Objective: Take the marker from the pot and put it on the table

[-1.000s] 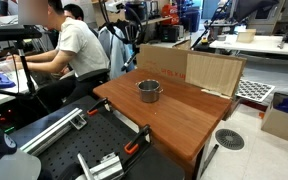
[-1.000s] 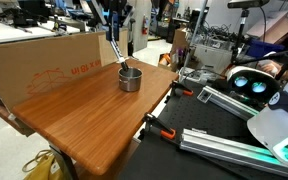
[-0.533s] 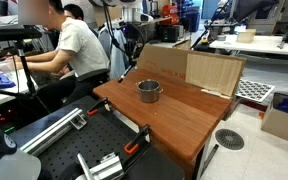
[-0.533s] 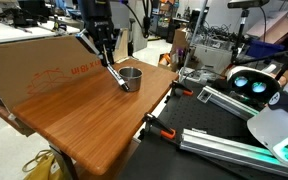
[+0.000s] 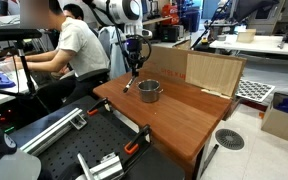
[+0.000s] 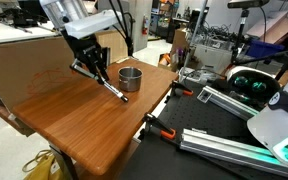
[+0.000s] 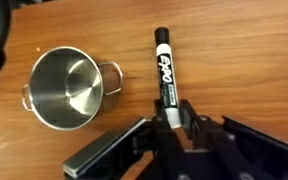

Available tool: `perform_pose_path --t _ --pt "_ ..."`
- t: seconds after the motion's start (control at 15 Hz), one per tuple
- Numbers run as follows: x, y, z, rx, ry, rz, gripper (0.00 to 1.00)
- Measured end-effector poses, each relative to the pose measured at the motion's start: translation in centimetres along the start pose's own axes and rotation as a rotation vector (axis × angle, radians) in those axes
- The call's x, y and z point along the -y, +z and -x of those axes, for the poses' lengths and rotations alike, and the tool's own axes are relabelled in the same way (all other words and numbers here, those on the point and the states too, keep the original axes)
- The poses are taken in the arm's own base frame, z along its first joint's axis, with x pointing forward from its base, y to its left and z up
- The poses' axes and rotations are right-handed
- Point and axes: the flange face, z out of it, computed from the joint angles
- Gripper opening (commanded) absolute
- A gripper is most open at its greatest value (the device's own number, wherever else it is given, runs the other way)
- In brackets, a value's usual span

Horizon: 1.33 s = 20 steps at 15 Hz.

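Counter [image 5: 189, 125] is smooth red-brown wood, mostly open top. Room is a busy lab. A cardboard box [image 5: 194, 68] runs along the counter's back edge, and a seated person [image 5: 72, 45] is beyond the corner next to it. A black platform with orange clamps [image 6: 219, 140] butts the opposite edge.

The pot [image 6: 130, 78] stands upright near the back corner by the cardboard. The middle of the counter and the corners away from the pot are free wood.

The claw [image 7: 170, 125] is pinching the marker [image 7: 165, 72] at one end. The marker's black cap points away from the fingers and slopes down toward the wood in an exterior view [image 6: 114, 90]. The marker is outside the pot, just beside its handle side and not touching it. Can't tell if the cap tip touches the counter.
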Motion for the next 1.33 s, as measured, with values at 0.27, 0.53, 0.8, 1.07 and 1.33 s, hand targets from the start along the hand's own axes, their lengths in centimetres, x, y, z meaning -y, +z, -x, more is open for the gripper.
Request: perform_pose_path --t 0.27,0.53,0.8,1.07,1.33 --pt "1.5 1.4 -1.7 0.011 -0.050 0.098 0.05" --pt "2.3 1.8 -2.6 0.036 -0.104 0.147 0.05" --pt "2.6 2.5 -3.3 0.052 -0.189 0.210 0.05" --pt "3.0 3.8 -3.3 0.077 -0.303 0.327 0.54" --pt "3.2 4.0 -3.4 0.077 -0.366 0.408 0.82"
